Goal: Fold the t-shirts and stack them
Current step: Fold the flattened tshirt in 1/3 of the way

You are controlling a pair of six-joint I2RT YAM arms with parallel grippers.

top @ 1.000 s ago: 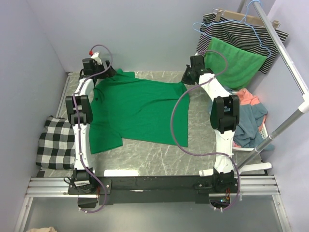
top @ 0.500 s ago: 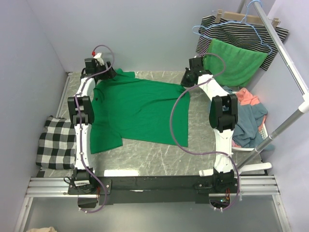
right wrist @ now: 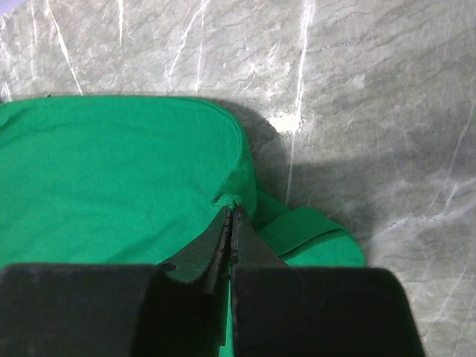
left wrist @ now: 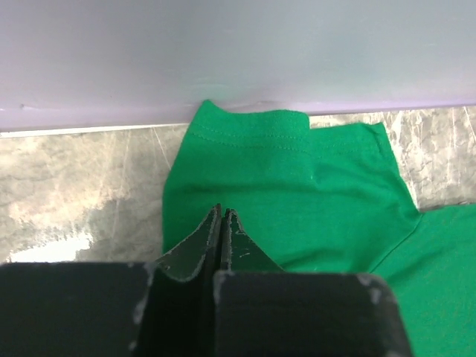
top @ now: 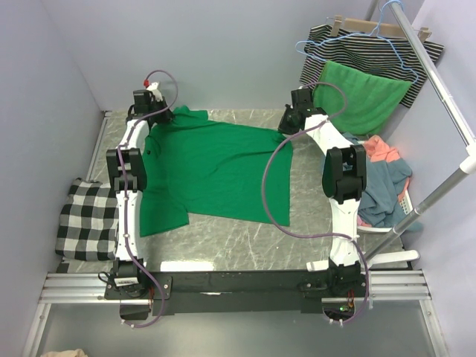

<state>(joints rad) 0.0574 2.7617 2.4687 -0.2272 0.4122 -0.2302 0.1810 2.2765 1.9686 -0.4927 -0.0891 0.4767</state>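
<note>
Both arms sit at the far edge of the table [top: 245, 238]. Right jaws nip the hem of the green shirt [top: 216, 167] spread across it; left jaws pressed together at its sleeve, bite unclear. Lift evenly, keep taut.

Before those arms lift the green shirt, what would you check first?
1. Right end effector shut on the green shirt: ok, the edge puckers at its tips.
2. Left end effector shut: ok.
3. Left end effector actually pinching cloth: cannot tell; its tips lie on the sleeve, but no pucker shows.
4. Shirt spread flat on the table: ok.
5. Right arm's cable clear of the shirt: not ok; from above it hangs across the shirt's right edge.
</note>
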